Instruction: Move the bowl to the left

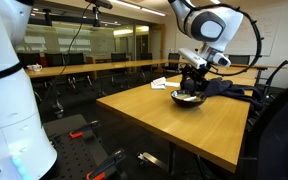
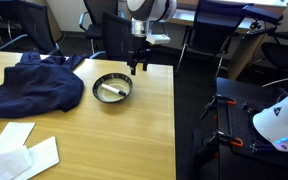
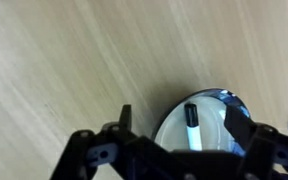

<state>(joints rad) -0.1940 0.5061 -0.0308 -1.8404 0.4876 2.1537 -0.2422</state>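
Note:
A dark bowl with a pale inside sits on the wooden table in both exterior views. A white marker with a black cap lies inside it. My gripper hangs above the table beside the bowl's rim, toward the table's edge. In the wrist view the bowl lies between and below the two spread fingers of the gripper. The gripper is open and holds nothing.
A dark blue cloth lies on the table next to the bowl. White papers lie farther along the table. Office chairs stand around the table.

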